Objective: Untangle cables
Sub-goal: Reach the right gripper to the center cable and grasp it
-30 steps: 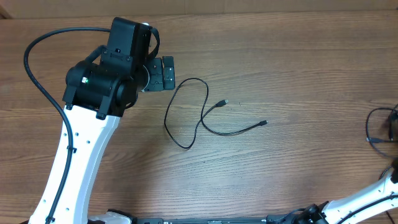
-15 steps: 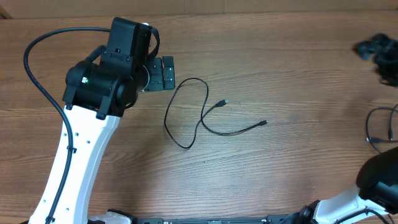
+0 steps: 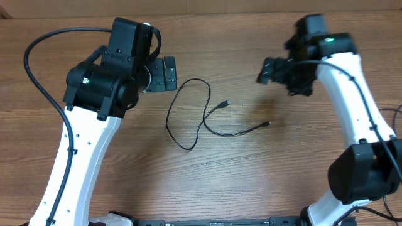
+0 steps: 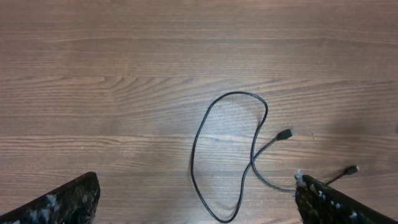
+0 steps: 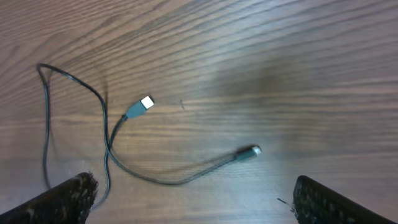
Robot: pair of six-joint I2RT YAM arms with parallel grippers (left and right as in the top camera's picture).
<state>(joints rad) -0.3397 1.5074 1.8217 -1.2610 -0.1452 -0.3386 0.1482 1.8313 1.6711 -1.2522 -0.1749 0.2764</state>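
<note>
The right arm has swung in from the table's far right edge, where half a second ago only a blur of it showed. The right gripper now hangs above the wood, just beyond the cable's two free ends. The left arm has not shifted, and the cable lies exactly as it did.

We see a single thin black cable lying flat on the table between the two grippers, touched by neither. It forms one open loop towards the left gripper, then its two strands meet at a single crossing. We cannot tell which strand lies on top. From there one tail ends in a silver-tipped plug, and the longer tail runs out to a second plug, which lies nearest the right arm.

Both sets of jaws stand released and hold nothing: each wrist view shows its fingers spread to the bottom corners of the frame, with bare wood and cable between them.

We judge the placing deliberate. The left gripper waits beside the loop, where it could pin or lift that side. The right one is set over the loose ends, which are the parts that must be drawn back through the crossing. With only one crossing left, the tangle looks nearly undone. The next move probably calls for a low, careful pinch on a thin cord lying flat against the wood.
</note>
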